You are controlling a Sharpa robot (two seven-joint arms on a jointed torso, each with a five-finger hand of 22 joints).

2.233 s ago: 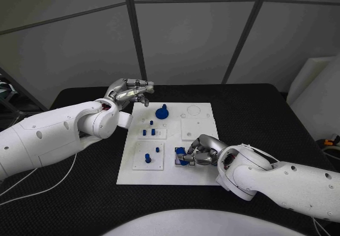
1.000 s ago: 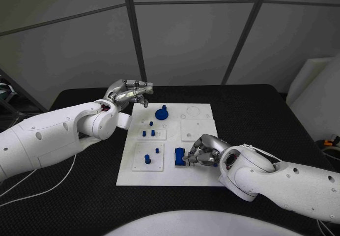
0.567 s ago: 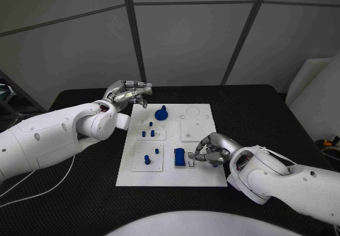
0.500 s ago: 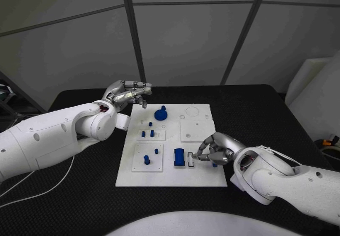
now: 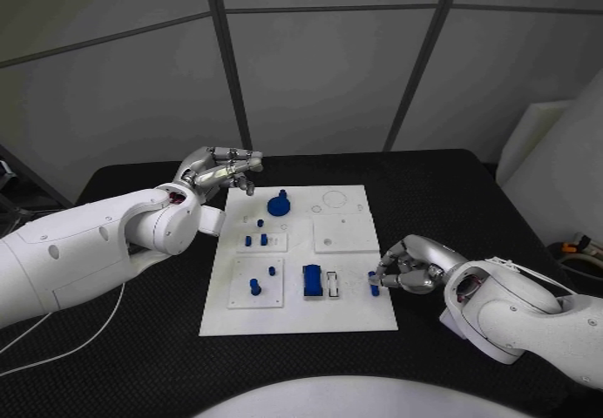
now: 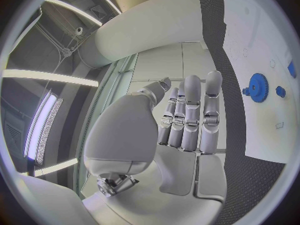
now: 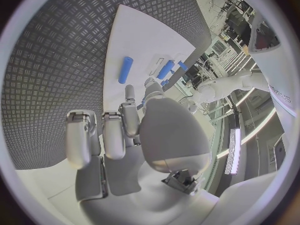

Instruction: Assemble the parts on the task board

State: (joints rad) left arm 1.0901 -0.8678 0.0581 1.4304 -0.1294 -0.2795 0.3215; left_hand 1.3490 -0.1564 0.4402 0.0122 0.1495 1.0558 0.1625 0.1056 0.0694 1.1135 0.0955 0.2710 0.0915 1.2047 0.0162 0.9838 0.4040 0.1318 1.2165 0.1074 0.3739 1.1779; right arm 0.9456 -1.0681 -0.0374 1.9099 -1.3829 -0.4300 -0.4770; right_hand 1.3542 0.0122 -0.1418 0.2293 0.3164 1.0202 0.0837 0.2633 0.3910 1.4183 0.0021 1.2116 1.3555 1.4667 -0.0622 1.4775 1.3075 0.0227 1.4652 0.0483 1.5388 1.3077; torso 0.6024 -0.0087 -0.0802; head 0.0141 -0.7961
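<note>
The white task board [image 5: 346, 309] lies in the middle of the table. A blue block [image 5: 310, 280] lies lengthwise in a slot near its front, beside a white insert [image 5: 332, 285]. A short blue peg [image 5: 373, 279] lies flat at the board's right edge. My right hand [image 5: 415, 264] hovers just right of that peg with its fingers curled and nothing in them; the right wrist view shows the peg [image 7: 125, 69] a little beyond the fingertips [image 7: 128, 96]. My left hand [image 5: 221, 166] hangs over the board's far left corner, holding nothing. A blue gear [image 5: 278, 205] sits near it.
Small blue pegs [image 5: 258, 238] stand in the left middle plate, and two more [image 5: 255, 287] stand in the front left plate. The left wrist view shows the gear [image 6: 257, 87] on the board [image 6: 262, 35]. Black table [image 5: 452, 200] surrounds the board.
My right hand has let go of the blue block, which now lies in its slot, and has drawn away to the board's right edge. The left hand has stayed put.
</note>
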